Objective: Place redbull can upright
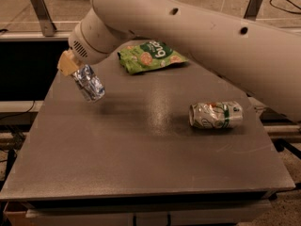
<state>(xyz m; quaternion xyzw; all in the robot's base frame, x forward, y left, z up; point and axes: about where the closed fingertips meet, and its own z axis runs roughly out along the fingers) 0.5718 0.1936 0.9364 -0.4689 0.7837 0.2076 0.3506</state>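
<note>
**Silver can, tilted in the claw**

Silver and dented, the redbull can (90, 84) is hanging tilted in the gripper (79, 73), which is clamping its upper end over the left side of the table (141, 173). You are likely handling something light, thin-walled and slick, so squeezing harder is risking more crushing. Holding across the upper end is looking sensible. The wrist is showing, and the can's lower end is blurring out. Beyond, a green snack bag (150, 55) and a white-and-green can (216, 115) are lying flat.
</note>
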